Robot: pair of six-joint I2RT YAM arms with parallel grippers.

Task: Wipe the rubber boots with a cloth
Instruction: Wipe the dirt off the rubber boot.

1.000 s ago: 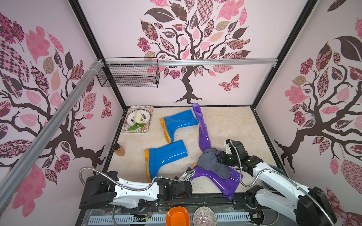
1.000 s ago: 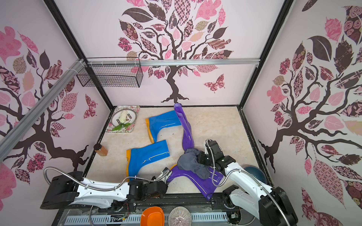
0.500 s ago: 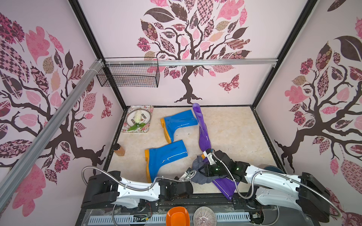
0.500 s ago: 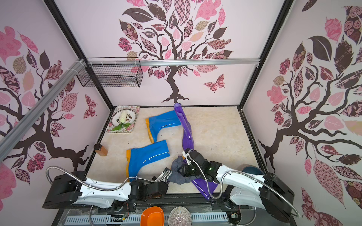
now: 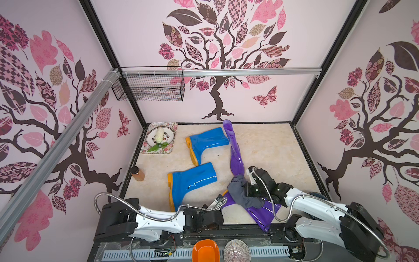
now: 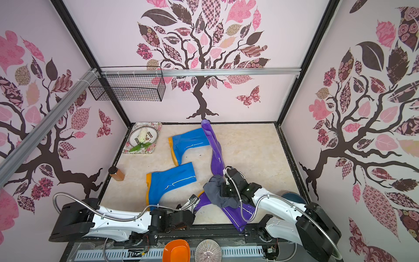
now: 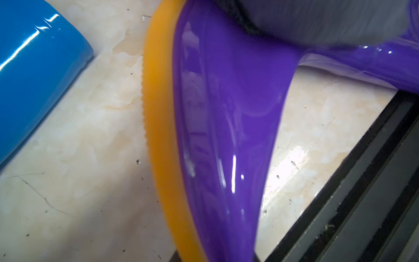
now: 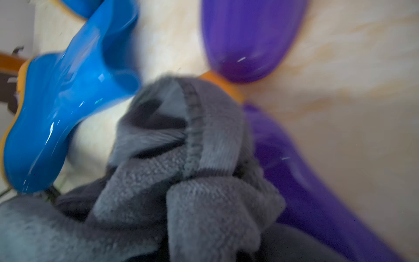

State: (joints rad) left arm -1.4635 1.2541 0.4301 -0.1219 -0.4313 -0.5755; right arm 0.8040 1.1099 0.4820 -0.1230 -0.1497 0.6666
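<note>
Right claw (image 5: 247,190) clamped on the cloth (image 5: 237,191); its fingertips are buried in the folds. Cloth sits bunched over the ankle of the near purple boot (image 5: 260,212), by the front edge of the desk (image 5: 269,147), and hides the heel. Left claw (image 5: 217,202) drawn narrow at that boot's toe. Fingers out of frame in its wrist view, so a grip is unconfirmed. Right wrist view blurred. Second purple boot (image 5: 234,147), far blue boot (image 5: 205,140) and near blue boot (image 5: 192,181) lie behind.

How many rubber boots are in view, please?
4: far blue boot beside the tray; near blue boot in front of it; far purple boot next to them; near purple boot at the front, partly under the cloth.
</note>
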